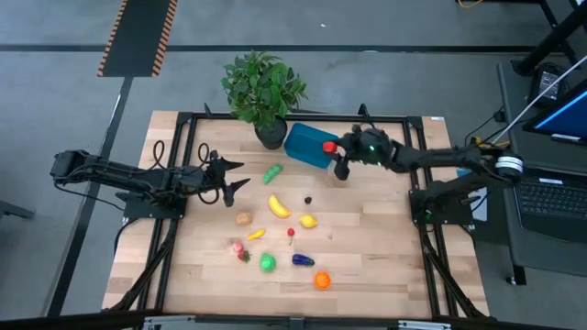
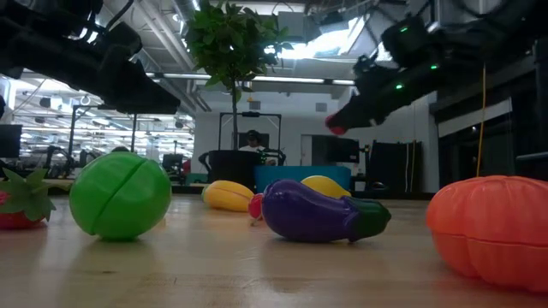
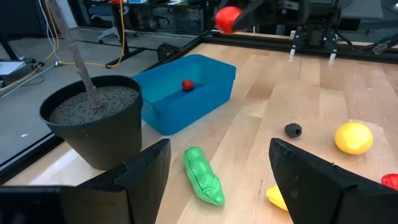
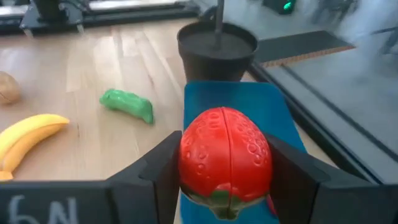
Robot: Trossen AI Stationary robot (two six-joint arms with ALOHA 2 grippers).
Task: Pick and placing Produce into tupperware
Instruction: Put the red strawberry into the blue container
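While clamped between the right hand (image 4: 225, 180)'s fingers, a red strawberry (image 4: 225, 163) hangs over the blue tupperware (image 1: 305, 144), which holds one small red piece (image 3: 186, 85); the left hand (image 1: 231, 179) waits open.

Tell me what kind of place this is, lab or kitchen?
Most likely a robotics lab. The wooden table sits in a black metal frame, a laptop stands at one side, and the low view shows an open workshop hall with desks and a seated person.
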